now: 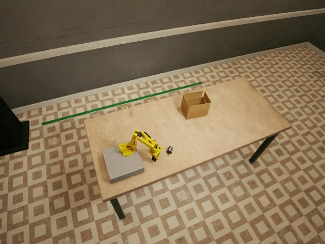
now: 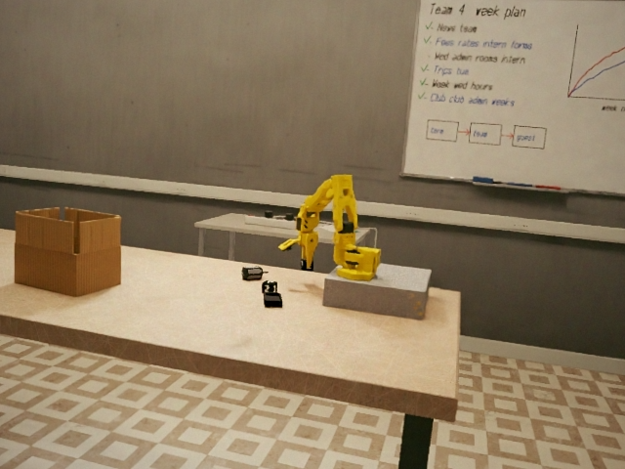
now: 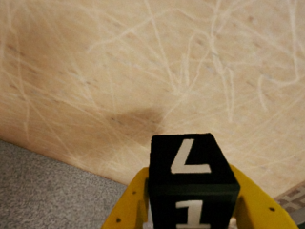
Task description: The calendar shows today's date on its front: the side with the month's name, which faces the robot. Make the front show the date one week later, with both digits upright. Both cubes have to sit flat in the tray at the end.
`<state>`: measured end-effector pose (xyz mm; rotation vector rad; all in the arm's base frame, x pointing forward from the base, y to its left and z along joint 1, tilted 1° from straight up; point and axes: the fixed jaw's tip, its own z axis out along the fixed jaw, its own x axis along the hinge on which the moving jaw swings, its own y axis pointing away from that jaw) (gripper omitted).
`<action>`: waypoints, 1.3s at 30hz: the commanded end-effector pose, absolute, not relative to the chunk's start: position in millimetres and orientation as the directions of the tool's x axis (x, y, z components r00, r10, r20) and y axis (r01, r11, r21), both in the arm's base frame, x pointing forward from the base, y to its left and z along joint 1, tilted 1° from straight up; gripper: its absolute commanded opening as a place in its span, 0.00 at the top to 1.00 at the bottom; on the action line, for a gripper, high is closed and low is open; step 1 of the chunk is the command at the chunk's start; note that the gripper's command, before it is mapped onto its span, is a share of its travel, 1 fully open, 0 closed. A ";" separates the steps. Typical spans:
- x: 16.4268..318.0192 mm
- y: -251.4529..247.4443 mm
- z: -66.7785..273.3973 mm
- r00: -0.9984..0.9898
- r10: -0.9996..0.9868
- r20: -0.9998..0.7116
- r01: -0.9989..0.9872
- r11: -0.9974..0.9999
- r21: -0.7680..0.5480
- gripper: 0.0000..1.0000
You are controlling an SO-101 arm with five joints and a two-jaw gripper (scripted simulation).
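My gripper (image 1: 155,158) (image 2: 306,263) (image 3: 192,202) is shut on a black number cube (image 2: 305,265) (image 3: 194,183). It holds the cube above the table. In the wrist view the cube's upper face shows a white 7 upside down, and the face below it shows a white upright 1. In the exterior view, a black tray-like piece (image 2: 272,300) rests on the table, left of the gripper and nearer that camera. A small black piece with light marks (image 2: 270,286) is just behind it. Its digits, and the calendar's month side, cannot be read here.
A small grey-and-black object (image 1: 169,150) (image 2: 252,273) lies on the table near the gripper. The arm's base stands on a grey block (image 1: 123,165) (image 2: 373,297) (image 3: 52,191). An open cardboard box (image 1: 196,111) (image 2: 48,267) stands farther along the table.
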<state>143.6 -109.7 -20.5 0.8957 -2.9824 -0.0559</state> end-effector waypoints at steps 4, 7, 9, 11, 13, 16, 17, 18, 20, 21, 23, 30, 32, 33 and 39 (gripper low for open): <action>145.3 -111.7 -10.3 -0.834 -0.552 0.009 -0.552 0.834 0.026 1.00; 145.2 -111.7 -10.3 -0.834 -0.552 0.009 -0.552 0.834 0.026 1.00; 145.3 -111.7 -10.3 -0.834 -0.552 0.009 -0.552 0.834 0.026 1.00; 145.3 -111.7 -10.2 -0.834 -0.552 0.009 -0.552 0.834 0.026 1.00; 145.3 -111.7 -9.9 -0.834 -0.552 0.009 -0.552 0.834 0.026 1.00; 145.3 -111.7 -9.3 -0.834 -0.552 0.009 -0.552 0.834 0.026 1.00; 145.3 -111.7 -9.1 -0.834 -0.552 0.009 -0.552 0.834 0.026 1.00; 145.3 -111.7 -8.7 -0.834 -0.552 0.009 -0.552 0.834 0.026 1.00; 145.3 -111.7 -8.1 -0.834 -0.552 0.009 -0.552 0.834 0.026 1.00; 145.3 -111.8 -7.7 -0.834 -0.552 0.009 -0.552 0.834 0.026 1.00; 145.3 -111.8 -7.3 -0.834 -0.552 0.009 -0.552 0.834 0.026 1.00; 145.4 -111.8 -5.3 -0.834 -0.552 0.009 -0.552 0.834 0.026 1.00; 145.4 -111.8 -4.9 -0.834 -0.552 0.009 -0.552 0.834 0.026 1.00; 145.4 -111.8 -4.7 -0.834 -0.552 0.009 -0.552 0.834 0.026 1.00; 145.4 -111.8 -4.4 -0.834 -0.552 0.009 -0.552 0.834 0.026 1.00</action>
